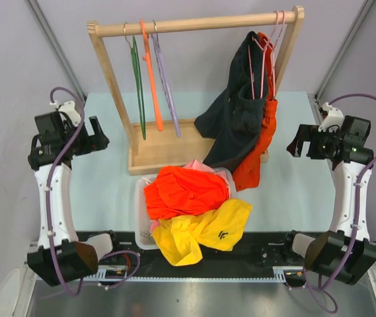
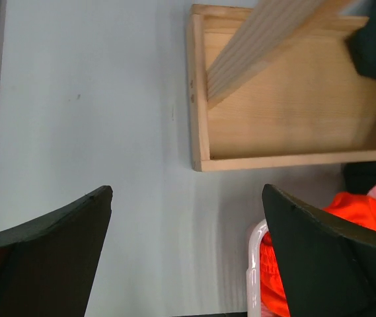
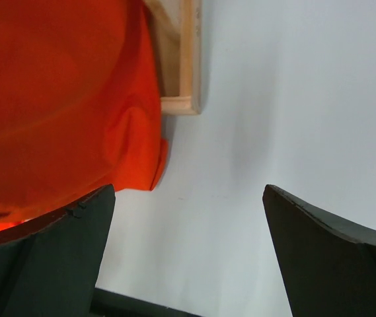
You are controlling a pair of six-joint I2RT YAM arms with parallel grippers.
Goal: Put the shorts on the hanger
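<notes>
We see the shorts (image 1: 186,191) heaped in the white basket (image 1: 140,218), inward of both pincers and back toward the arm bases, their longer span running across between the arms. The left gripper (image 1: 97,137) looks slightly nearer; the hanger (image 1: 152,79) hangs beyond it on the rail (image 1: 201,26). It and the right gripper (image 1: 299,141) stand spread wide, touching nothing.

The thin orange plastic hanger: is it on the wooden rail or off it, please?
On the rail: the thin orange plastic hanger hooks over the wooden rail, carrying nothing.
</notes>
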